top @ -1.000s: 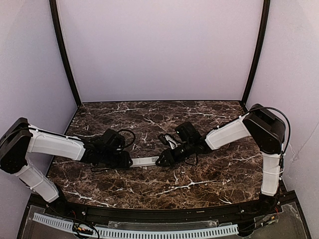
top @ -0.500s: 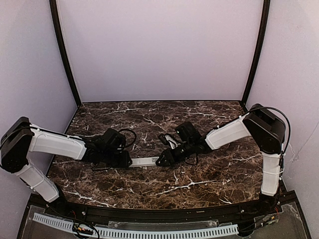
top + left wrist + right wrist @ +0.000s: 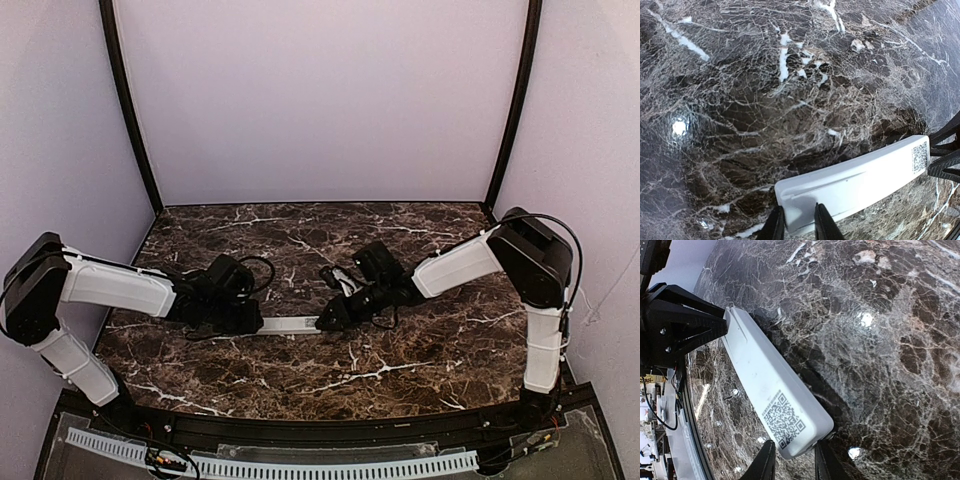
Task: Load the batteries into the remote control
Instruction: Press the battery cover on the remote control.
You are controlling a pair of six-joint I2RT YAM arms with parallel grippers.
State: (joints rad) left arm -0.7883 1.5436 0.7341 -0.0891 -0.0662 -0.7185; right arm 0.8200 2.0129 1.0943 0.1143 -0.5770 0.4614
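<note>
1. My left gripper (image 3: 797, 227) is pinching one short end of the remote control (image 3: 855, 182); both fingers (image 3: 822, 225) sit against its sides, with only the tip of the bar between them.
2. My right gripper (image 3: 792, 460) pinches the opposite end, the one with the QR label (image 3: 784, 420); again a shallow bite at the very edge.
3. The remote spans between my two claws, mid-table, roughly parallel to the near edge of the marble table (image 3: 400, 370); a dark shadow lies under it, but I cannot tell if it rests on the surface or hangs just above.
4. Batteries: none visible in any view, so I cannot say where they are.
5. The face I see is smooth white with a faint panel seam near my left claw (probably the battery cover, my guess); no open slot shows, so I judge loading has not begun.
6. Risks from here:
   - shallow grips on both ends; any twist or pull between my arms could pop one end out and drop the bar;
   - if my arms move out of step, the plastic gets bent or levered against the table;
   - my left fingers are close to that seam; they may block the cover from coming off;
   - squeezing harder on a smooth rounded edge could squirt it sideways.
</note>
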